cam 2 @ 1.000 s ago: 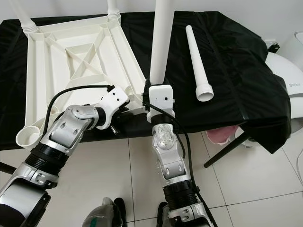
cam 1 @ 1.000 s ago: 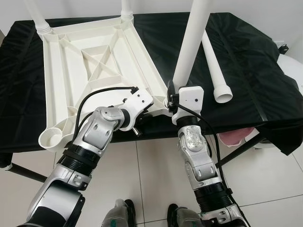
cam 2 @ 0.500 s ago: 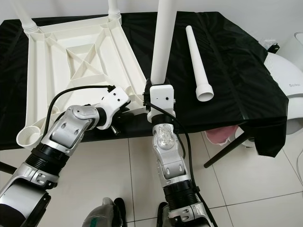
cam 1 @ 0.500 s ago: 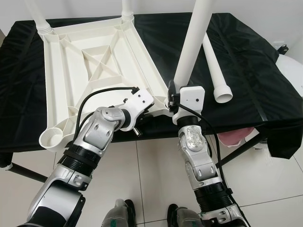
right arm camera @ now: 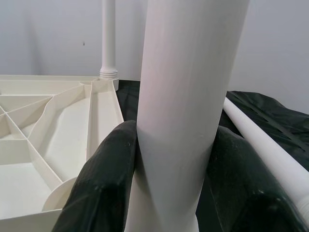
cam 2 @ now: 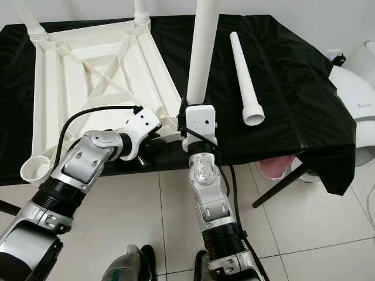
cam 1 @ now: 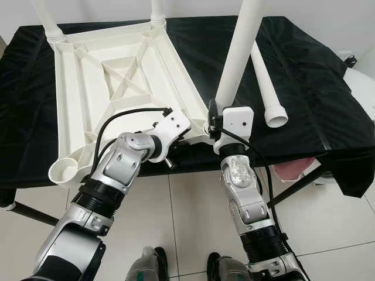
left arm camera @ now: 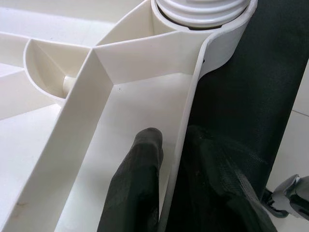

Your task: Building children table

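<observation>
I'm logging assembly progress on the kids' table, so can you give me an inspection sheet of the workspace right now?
Surface: black cloth-covered table, tiled floor below.
Job's things: white tabletop lies upside down; two legs stand in its far corner sockets; a third leg stands upright at the near right corner socket; the spare leg lies loose on the cloth.
Clutter: nothing seen.
Grippers: right gripper shut on the third leg; left gripper pinches the tabletop's edge wall beside that socket.
Cables: black cable loops over the left wrist.
Surroundings: white wall behind; white appliance at right, pink object under the table.
</observation>
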### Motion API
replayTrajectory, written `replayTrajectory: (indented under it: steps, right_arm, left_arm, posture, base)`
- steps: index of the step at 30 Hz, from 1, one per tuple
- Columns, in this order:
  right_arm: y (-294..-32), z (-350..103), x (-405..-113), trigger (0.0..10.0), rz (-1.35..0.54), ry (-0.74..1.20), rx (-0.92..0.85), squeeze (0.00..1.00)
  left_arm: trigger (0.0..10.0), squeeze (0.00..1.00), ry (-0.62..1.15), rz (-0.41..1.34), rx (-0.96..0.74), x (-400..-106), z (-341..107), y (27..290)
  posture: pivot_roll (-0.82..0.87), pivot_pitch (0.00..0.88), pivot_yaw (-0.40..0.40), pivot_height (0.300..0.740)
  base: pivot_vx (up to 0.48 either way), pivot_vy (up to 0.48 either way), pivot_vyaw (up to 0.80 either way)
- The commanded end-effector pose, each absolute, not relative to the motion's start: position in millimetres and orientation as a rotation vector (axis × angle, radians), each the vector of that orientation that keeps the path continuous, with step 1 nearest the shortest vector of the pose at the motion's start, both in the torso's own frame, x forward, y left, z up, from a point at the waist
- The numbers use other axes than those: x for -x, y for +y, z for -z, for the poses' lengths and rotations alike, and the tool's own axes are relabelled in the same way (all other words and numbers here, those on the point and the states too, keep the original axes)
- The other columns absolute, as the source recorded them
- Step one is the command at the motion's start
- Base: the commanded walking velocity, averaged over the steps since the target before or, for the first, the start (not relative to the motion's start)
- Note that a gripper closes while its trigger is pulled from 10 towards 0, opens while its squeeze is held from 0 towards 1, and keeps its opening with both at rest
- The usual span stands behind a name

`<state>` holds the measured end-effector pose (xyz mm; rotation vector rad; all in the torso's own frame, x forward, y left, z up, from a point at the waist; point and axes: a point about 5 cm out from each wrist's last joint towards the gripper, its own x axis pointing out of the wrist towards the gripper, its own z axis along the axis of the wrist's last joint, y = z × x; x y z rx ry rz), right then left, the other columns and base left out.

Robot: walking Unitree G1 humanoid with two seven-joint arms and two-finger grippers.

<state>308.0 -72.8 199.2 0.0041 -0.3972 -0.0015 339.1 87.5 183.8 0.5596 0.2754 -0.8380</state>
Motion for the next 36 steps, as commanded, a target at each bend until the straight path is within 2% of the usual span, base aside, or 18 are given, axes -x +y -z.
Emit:
replayTrajectory:
  steps: [1, 36]
  right_arm:
    - [-101, -180, -311, 10.0, 0.158, -0.298, 0.004, 0.00]
    - [-103, -193, -314, 10.0, 0.146, -0.356, 0.023, 0.00]
  left_arm:
    - [10.0, 0.00, 0.184, 0.789, -0.604, -341, -203, 89]
    - [10.0, 0.00, 0.180, 0.786, -0.612, -342, -204, 90]
  posture:
    - [-0.09, 0.179, 0.005, 0.740]
    - [-0.09, 0.178, 0.005, 0.740]
  base:
    - [0.000, 0.000, 0.00]
    - [0.000, 0.000, 0.00]
